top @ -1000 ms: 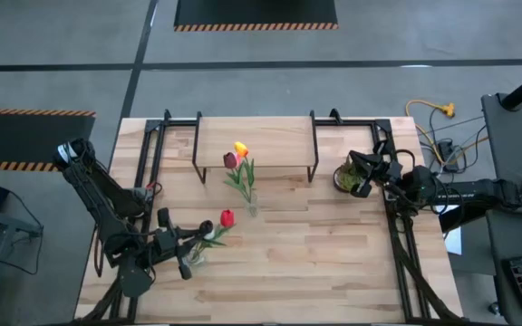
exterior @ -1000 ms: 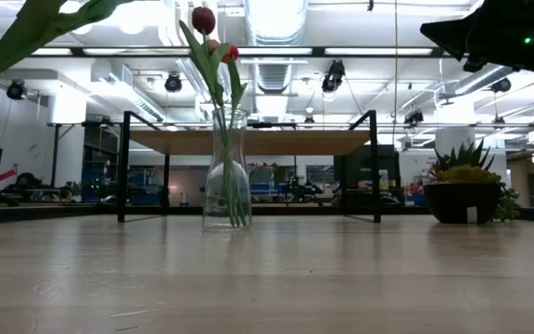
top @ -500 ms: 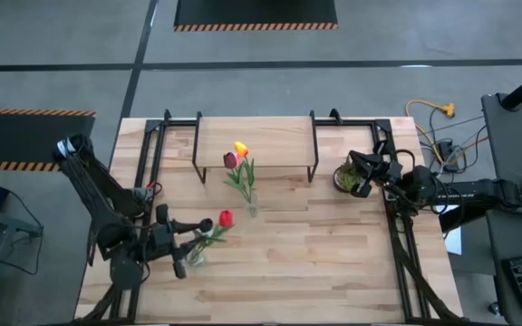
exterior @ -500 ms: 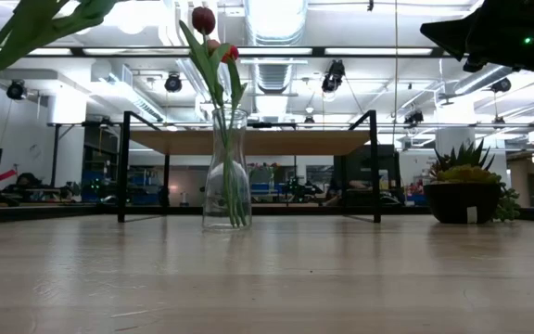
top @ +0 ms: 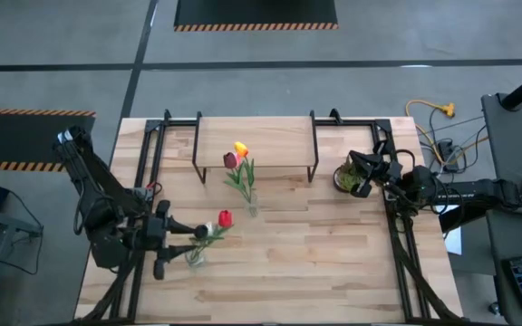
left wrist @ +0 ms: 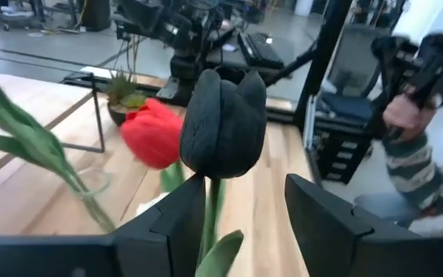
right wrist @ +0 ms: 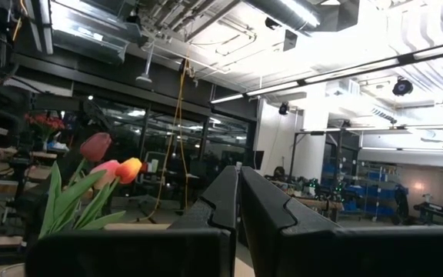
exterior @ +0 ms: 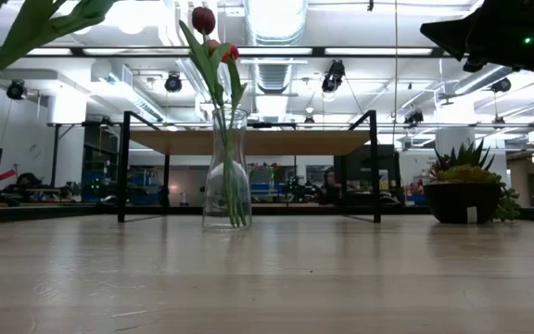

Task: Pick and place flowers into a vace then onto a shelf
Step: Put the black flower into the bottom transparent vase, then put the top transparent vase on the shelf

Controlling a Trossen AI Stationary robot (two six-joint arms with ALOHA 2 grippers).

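Near the table's left front, a small glass vase (top: 195, 257) holds a red tulip, a white tulip and a black tulip (left wrist: 223, 123). My left gripper (left wrist: 244, 185) is open just left of that vase (top: 184, 243), and the dark tulip's stem (left wrist: 211, 211) rises between its fingers, close to one of them. A taller glass vase (exterior: 227, 172) at mid-table holds maroon and orange-yellow tulips (top: 240, 148). Behind it the shelf (top: 254, 143) stands on black legs. My right gripper (right wrist: 238, 201) is shut and empty at the table's right edge (top: 362, 178).
A small potted green plant (top: 345, 176) sits just below my right gripper at the back right. Black metal frame rails (top: 149, 154) run along the table's left and right sides. A wide stretch of bare wood (top: 324, 263) lies at the centre and front right.
My left gripper has opened, letting go of the dark tulip's stem, and has drawn back toward the table's left edge while rising a little. All three tulips stay standing in the small vase.
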